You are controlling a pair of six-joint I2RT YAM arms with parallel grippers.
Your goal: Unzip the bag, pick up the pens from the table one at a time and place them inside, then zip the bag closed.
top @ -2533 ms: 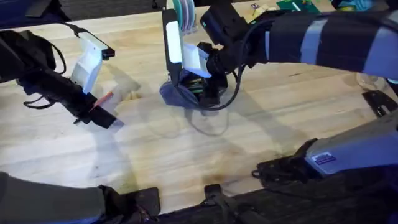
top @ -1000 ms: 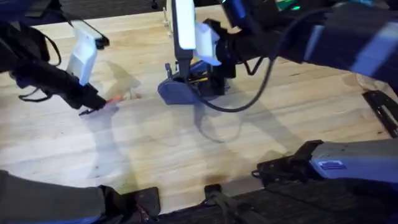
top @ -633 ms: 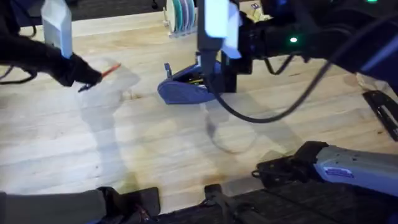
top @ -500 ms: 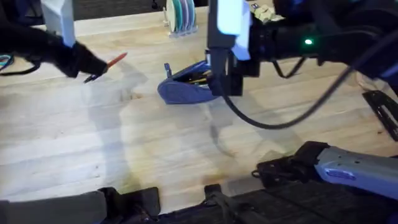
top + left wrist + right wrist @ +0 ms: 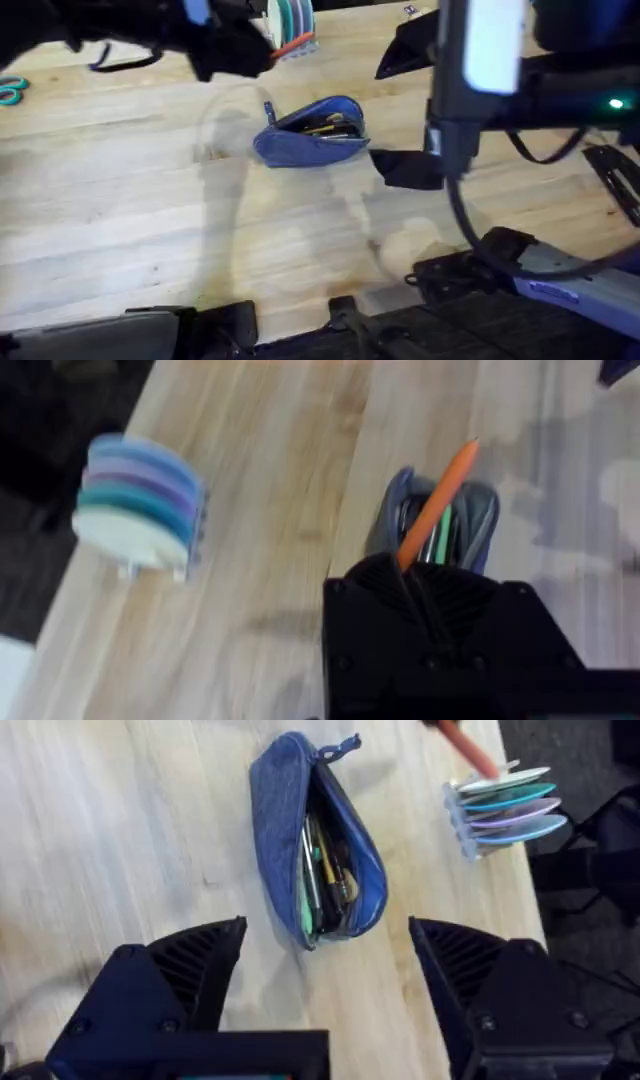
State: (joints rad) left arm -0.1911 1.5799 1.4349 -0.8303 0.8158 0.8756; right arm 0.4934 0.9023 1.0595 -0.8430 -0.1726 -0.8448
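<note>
Orange pen [image 5: 437,503] held up high, bag [image 5: 312,132] open on the counter [image 5: 150,230].

Left claw [image 5: 420,585] clenched on the pen, up above the open bag, near a rack of coloured discs [image 5: 290,22] by the far edge. Right claw [image 5: 320,985] spread wide, holding nothing, up over the bag. Bag unzipped, lying flat mid-counter, more pens [image 5: 322,870] already inside. Teal scissors [image 5: 10,90] off at the left edge.
</note>
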